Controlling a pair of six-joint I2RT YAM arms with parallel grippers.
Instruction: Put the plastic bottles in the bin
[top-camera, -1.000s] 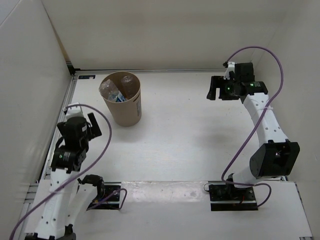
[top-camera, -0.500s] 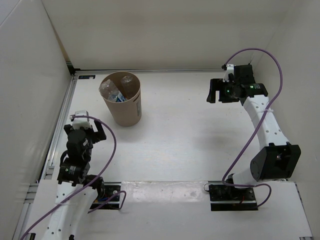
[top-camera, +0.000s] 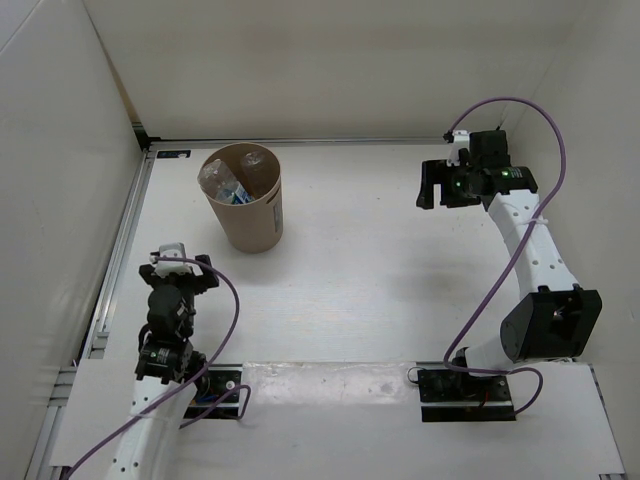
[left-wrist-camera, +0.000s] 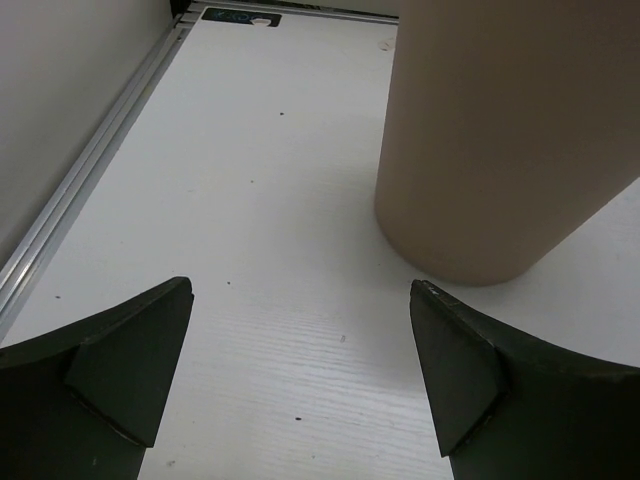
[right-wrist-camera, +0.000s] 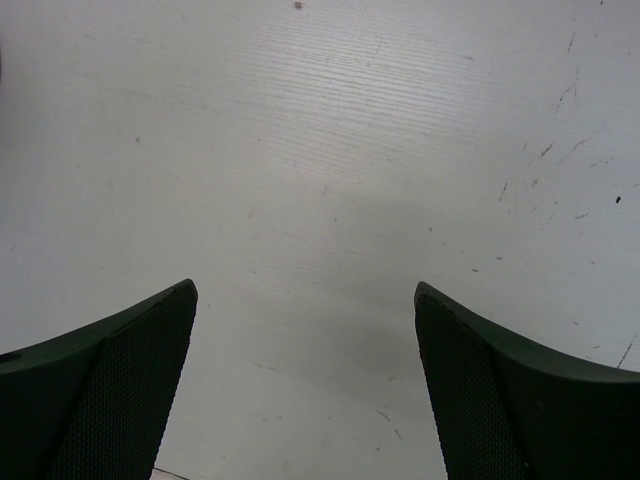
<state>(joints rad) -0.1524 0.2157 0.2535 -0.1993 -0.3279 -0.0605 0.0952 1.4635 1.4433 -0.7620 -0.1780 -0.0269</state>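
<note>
The left gripper (top-camera: 180, 268) is drawn back from the bin (top-camera: 252, 225); the right gripper (top-camera: 432, 186) is hardly shifted. Both are held apart, empty. The bottles (top-camera: 238, 178) are seen inside the bin, and the task is judged done.

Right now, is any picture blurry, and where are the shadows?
Top view: sharp, evenly lit. Left wrist view: the dark fingers look soft, and the tan round bin shades its foot. Right wrist view: a dim grey patch on the white table.

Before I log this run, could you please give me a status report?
Left gripper open, empty. Right gripper open, empty. Clear plastic bottles inside tan round tapered bin. Nothing in the way.
</note>
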